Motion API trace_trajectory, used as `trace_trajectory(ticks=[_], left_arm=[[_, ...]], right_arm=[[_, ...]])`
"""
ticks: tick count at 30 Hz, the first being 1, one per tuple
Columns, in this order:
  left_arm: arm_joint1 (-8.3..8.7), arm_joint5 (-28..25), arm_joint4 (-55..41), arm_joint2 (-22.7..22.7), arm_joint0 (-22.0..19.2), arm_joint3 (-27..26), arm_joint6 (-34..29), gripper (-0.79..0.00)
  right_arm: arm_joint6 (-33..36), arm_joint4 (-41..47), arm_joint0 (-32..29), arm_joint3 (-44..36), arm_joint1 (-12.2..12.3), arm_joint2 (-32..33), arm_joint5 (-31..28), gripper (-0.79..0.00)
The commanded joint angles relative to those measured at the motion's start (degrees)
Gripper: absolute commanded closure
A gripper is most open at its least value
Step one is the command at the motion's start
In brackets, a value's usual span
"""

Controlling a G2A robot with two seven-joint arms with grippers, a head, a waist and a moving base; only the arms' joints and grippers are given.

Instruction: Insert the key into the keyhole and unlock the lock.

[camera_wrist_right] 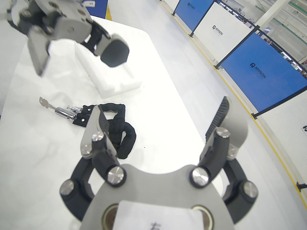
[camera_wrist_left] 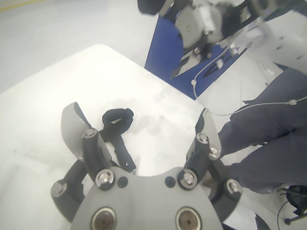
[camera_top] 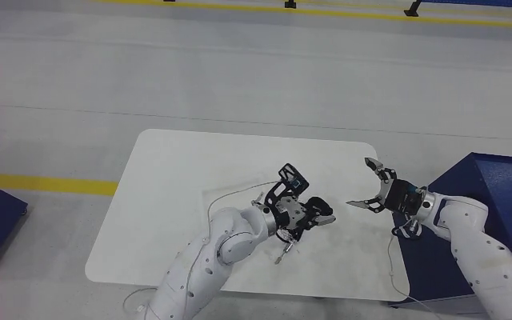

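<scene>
A: Left tool [camera_wrist_left: 139, 111] & right tool [camera_wrist_right: 162, 104]: both released, nothing held.
B: Lock [camera_wrist_right: 63, 113]?
A: On counter [camera_top: 176, 184], lower centre of top view. Key [camera_wrist_right: 44, 102] seems inserted already. Next, I think: one tool pinches key & turns it, other steadies lock.

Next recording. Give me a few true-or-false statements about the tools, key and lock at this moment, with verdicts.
1. The left tool and right tool are both open and hold nothing. True.
2. The key lies by itself on the foam block. False: it appears to sit in the silver end of the lock, which lies on the table.
3. A white foam block lies on the table beyond the lock. True.
4. The right tool grips the black chain. False: the chain lies loose on the table, below the open tool.
</scene>
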Motion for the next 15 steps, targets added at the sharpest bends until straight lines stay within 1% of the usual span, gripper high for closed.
trace_trajectory(ticks=[1,2,3,7,15], left_arm=[[0.54,-1.44,1.06,-1.37,2.22,-2.79,1.95,-0.785],[0.47,-1.48,0.92,-1.34,2.06,-2.62,1.85,-0.782],[0.58,-1.93,1.14,-1.65,2.82,-3.65,2.56,-0.785],[0.54,-1.42,1.06,-1.36,2.2,-2.76,1.92,-0.785],[0.54,-1.42,1.06,-1.36,2.2,-2.76,1.92,-0.785]], right_arm=[[0.0,0.0,0.0,0.0,0.0,0.0,0.0,-0.785],[0.0,0.0,0.0,0.0,0.0,0.0,0.0,-0.785],[0.0,0.0,0.0,0.0,0.0,0.0,0.0,-0.785],[0.0,0.0,0.0,0.0,0.0,0.0,0.0,-0.785],[0.0,0.0,0.0,0.0,0.0,0.0,0.0,-0.785]])
